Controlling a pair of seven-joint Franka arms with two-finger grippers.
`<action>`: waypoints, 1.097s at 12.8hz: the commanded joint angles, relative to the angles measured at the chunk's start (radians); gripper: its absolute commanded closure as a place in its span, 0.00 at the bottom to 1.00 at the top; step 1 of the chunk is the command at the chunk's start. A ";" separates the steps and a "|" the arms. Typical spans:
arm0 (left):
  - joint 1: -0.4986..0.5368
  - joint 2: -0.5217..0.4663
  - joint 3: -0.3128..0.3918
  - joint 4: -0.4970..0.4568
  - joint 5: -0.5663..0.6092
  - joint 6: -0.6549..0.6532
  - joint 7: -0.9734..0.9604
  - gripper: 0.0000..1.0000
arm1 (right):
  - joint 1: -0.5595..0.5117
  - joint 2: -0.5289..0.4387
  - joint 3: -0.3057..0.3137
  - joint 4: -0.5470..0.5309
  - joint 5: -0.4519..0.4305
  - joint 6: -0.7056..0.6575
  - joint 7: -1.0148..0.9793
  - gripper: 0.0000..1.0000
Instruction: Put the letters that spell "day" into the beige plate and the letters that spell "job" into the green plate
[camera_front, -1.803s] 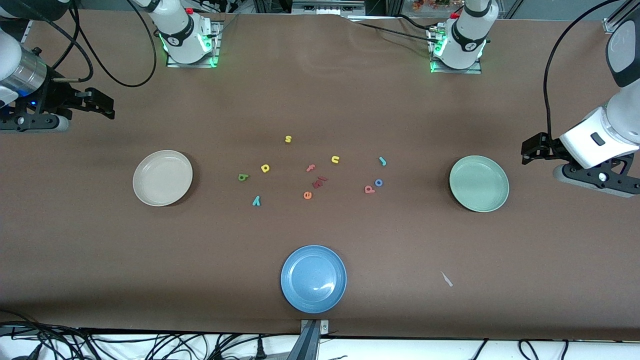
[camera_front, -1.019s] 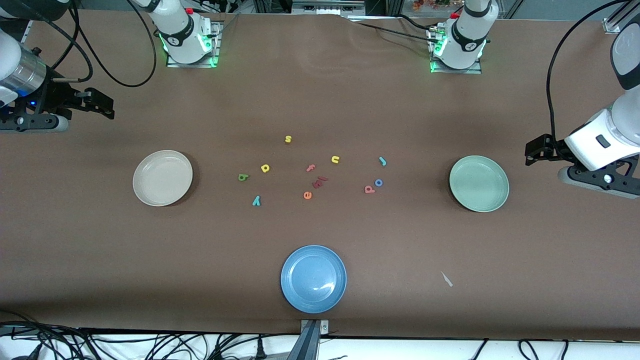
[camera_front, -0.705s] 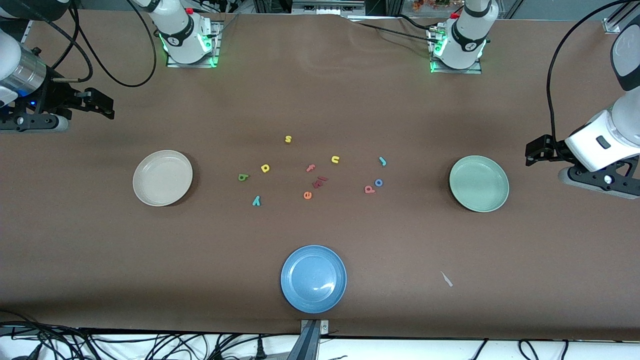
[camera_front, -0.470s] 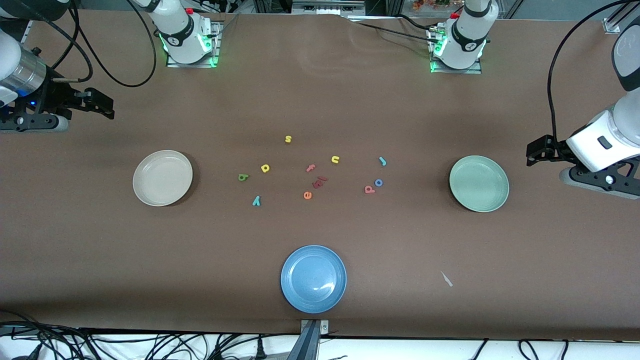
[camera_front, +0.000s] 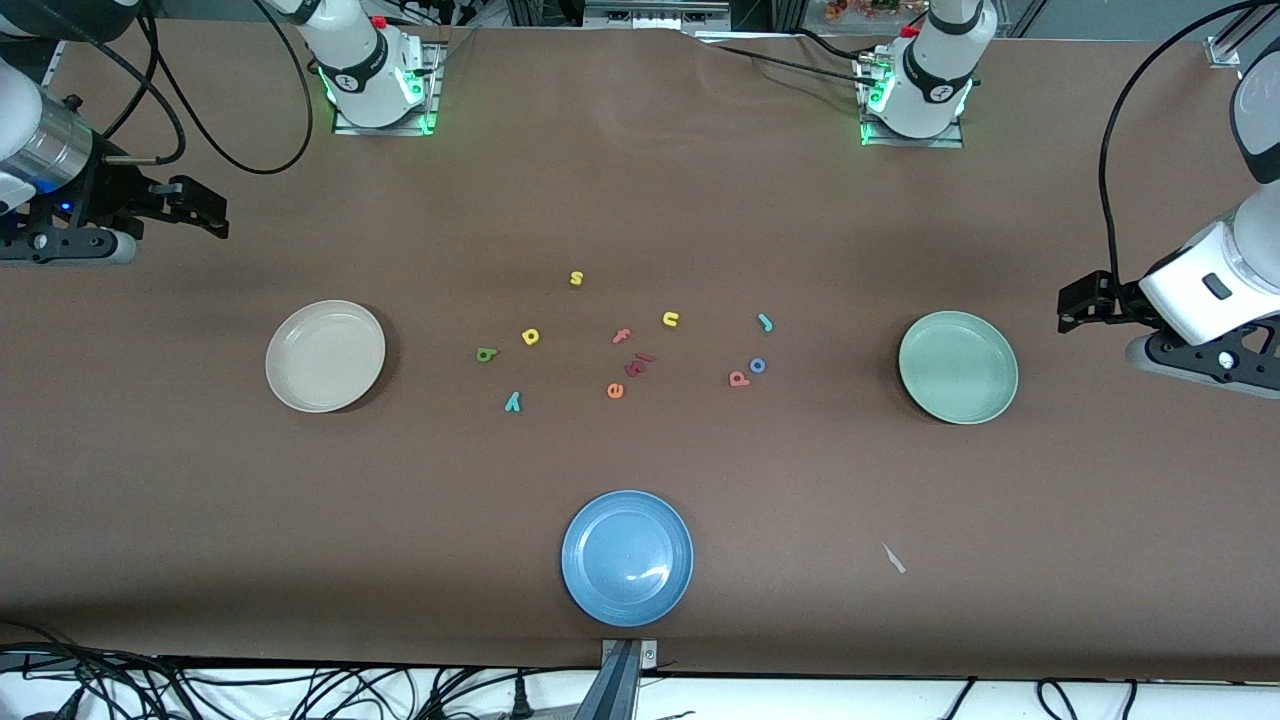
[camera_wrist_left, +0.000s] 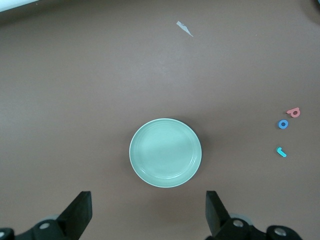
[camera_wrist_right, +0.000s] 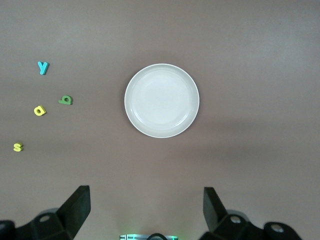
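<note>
The beige plate (camera_front: 325, 356) (camera_wrist_right: 161, 100) and the green plate (camera_front: 958, 367) (camera_wrist_left: 165, 152) both lie bare. Toward the beige plate lie the olive-green letter (camera_front: 486, 354) (camera_wrist_right: 65, 100), the yellow round-bowled letter (camera_front: 530, 337) (camera_wrist_right: 39, 110) and the teal "y" (camera_front: 513, 402) (camera_wrist_right: 43, 67). Toward the green plate lie the teal "j" (camera_front: 765, 322) (camera_wrist_left: 281, 151), the blue "o" (camera_front: 757, 365) (camera_wrist_left: 283, 124) and the pink-red letter (camera_front: 738, 378) (camera_wrist_left: 293, 112). My left gripper (camera_front: 1072, 305) (camera_wrist_left: 147, 214) hangs open over bare table beside the green plate. My right gripper (camera_front: 205, 212) (camera_wrist_right: 146, 207) is open over the right arm's end of the table.
A blue plate (camera_front: 627, 557) sits near the front edge. A yellow "s" (camera_front: 576, 278), yellow "u" (camera_front: 670, 319), pink "f" (camera_front: 622, 336), orange "e" (camera_front: 615, 390) and dark red pieces (camera_front: 638, 364) lie mid-table. A pale scrap (camera_front: 893, 558) lies nearer the front camera than the green plate.
My left gripper has drifted a little away from the green plate, toward its own end of the table. The right arm and all letters are still.
</note>
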 joint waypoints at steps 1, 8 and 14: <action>0.005 -0.004 0.000 0.003 -0.010 0.004 0.027 0.00 | -0.010 0.009 0.003 0.021 0.021 -0.009 0.002 0.00; 0.008 -0.002 0.000 0.003 -0.007 0.004 0.028 0.00 | -0.010 0.009 0.003 0.021 0.021 -0.009 0.002 0.00; 0.024 -0.002 0.001 0.005 -0.007 0.004 0.028 0.00 | -0.010 0.009 0.003 0.021 0.021 -0.009 0.002 0.00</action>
